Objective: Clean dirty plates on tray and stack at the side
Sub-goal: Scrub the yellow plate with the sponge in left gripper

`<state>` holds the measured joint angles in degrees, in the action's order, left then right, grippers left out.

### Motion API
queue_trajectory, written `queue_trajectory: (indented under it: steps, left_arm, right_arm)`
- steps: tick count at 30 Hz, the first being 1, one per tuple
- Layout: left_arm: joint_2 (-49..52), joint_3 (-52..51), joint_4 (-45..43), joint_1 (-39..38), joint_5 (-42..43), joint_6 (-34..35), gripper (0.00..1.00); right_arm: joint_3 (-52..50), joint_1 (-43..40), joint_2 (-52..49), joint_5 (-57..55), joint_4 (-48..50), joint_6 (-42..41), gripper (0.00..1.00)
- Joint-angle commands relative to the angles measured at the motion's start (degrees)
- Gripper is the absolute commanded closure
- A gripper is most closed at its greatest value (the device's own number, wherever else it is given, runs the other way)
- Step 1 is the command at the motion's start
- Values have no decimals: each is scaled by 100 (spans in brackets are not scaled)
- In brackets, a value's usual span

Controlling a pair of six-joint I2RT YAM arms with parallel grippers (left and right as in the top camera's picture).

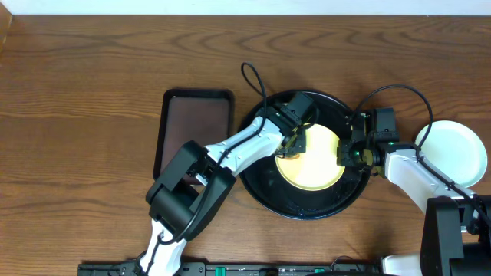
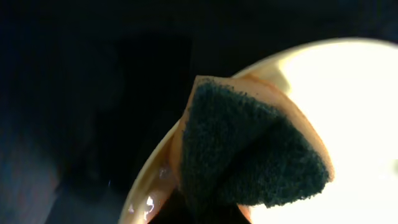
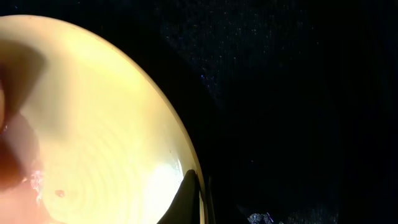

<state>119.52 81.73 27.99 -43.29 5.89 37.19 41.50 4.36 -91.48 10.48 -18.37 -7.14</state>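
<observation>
The plate (image 1: 316, 170) is steadied at 3 o'clock by the right gripper (image 1: 346, 154), jaws shut, likely against sliding; the sponge (image 2: 249, 155) is clamped by the left gripper (image 1: 295, 143) at 10 o'clock.

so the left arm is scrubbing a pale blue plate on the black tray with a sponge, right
Not quite: the plate on the black tray is pale yellow, not pale blue, as the overhead view shows. The left gripper does hold a sponge against it.
</observation>
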Motion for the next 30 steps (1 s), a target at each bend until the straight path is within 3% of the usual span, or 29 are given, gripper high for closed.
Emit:
queue_trajectory:
  steps: [1, 7, 16, 22, 30]
  left_arm:
    - [339, 85, -470, -149, -286, -157, 93]
    - [684, 85, -1178, -216, 837, -101, 93]
    - [680, 131, -243, 479, -437, -778, 93]
    - [584, 483, 673, 791, -638, -894, 92]
    - [584, 809, 1862, 529, -828, -883, 93]
  right_arm:
    - [-85, 24, -166, -417, -48, 63, 99]
    - [-85, 24, -166, -417, -48, 61, 99]
    - [-85, 24, -166, -417, -52, 59, 99]
    - [-85, 24, -166, -411, -57, 57, 99]
    - [-85, 24, -166, -402, -52, 57, 99]
